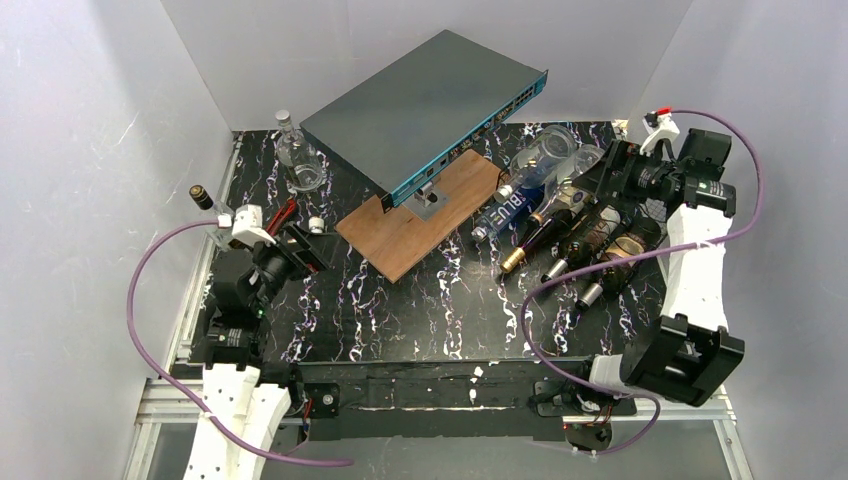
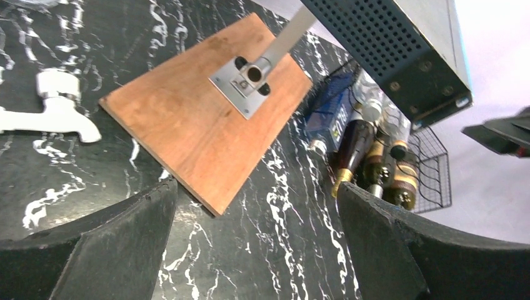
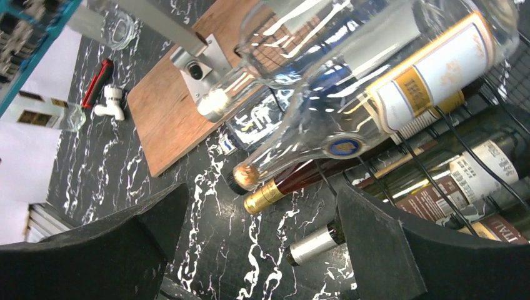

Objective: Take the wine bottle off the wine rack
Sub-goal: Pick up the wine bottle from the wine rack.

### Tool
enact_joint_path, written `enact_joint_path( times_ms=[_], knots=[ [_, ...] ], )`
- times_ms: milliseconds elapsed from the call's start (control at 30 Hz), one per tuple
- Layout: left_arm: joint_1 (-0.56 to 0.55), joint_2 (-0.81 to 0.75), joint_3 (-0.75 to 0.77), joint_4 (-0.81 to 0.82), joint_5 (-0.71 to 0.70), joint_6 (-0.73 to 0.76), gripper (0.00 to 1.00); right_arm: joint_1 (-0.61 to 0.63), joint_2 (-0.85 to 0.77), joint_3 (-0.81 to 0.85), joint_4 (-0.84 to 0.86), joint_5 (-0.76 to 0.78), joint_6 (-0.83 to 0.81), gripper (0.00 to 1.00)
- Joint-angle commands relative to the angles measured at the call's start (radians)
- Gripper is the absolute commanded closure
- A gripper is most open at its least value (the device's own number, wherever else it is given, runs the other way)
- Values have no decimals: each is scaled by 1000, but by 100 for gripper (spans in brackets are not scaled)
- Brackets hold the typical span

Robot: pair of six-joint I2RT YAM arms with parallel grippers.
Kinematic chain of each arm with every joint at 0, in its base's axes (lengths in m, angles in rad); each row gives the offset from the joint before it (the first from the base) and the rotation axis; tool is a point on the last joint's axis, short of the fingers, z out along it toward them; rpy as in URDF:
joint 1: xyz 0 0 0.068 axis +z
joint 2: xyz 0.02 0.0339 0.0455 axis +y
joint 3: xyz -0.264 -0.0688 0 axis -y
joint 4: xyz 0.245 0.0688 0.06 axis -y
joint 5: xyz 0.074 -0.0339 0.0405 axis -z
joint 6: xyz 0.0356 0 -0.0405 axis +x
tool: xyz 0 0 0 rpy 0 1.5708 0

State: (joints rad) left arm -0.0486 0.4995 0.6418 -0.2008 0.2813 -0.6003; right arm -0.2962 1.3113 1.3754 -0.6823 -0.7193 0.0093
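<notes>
The wine rack, a low black wire frame, sits at the right of the table with several bottles lying in it, necks pointing at the table's middle. Dark wine bottles and a blue one lie below; clear bottles lie on top. My right gripper hovers open over the rack's far side, touching nothing. Its wrist view shows the clear labelled bottle, a gold-foiled wine bottle neck, a silver-capped neck and the rack wires. My left gripper stands open at the left, empty.
A grey network switch stands tilted on a post over a brown wooden board. A clear glass bottle, a clear bottle with a dark cap, a white tap and a red-handled tool lie at the back left. White walls enclose the table.
</notes>
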Motion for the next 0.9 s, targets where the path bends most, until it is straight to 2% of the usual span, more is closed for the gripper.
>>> enact_joint_path(
  times_ms=[0, 200, 400, 600, 867],
  knots=[
    [-20, -25, -36, 103, 129, -23, 2, -36, 51, 24, 30, 0, 93, 1],
    [-64, 4, -86, 176, 216, -56, 2, -37, 80, 15, 39, 9, 108, 2],
    [-183, 108, -89, 180, 242, -75, 2, -35, 68, -25, 61, 4, 122, 2],
    [-373, 153, -99, 182, 115, -24, 2, -35, 62, -40, 76, -7, 126, 1],
    [-692, 198, -108, 235, -88, 91, 2, -35, 48, -76, 100, -55, 124, 2]
  ],
)
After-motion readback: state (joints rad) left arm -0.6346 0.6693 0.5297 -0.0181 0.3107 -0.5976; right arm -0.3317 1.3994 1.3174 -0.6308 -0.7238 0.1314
